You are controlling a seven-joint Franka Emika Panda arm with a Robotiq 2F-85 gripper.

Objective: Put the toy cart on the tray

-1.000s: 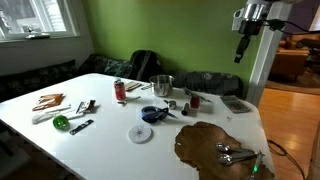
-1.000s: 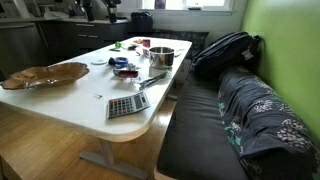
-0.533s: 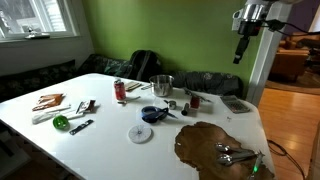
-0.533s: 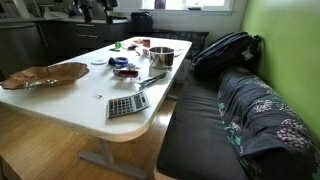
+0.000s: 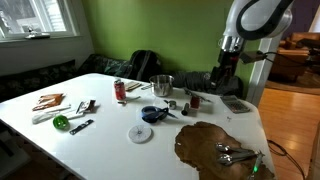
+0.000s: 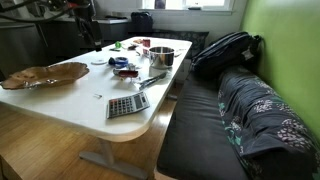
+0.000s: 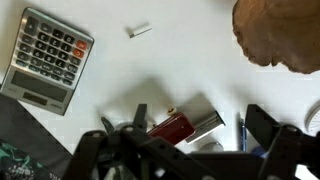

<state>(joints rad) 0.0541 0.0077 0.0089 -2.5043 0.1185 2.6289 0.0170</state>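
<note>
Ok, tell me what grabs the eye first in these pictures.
The bright green wall behind a cluttered white table stands out at once. Next comes the large dark-brown tray on the table's near corner in an exterior view, and the gripper, jaws open, hanging above the far edge near the calculator.

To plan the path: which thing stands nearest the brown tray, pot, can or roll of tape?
The dark blue roll of tape; the steel pot and the red can stand farther from the tray.
</note>
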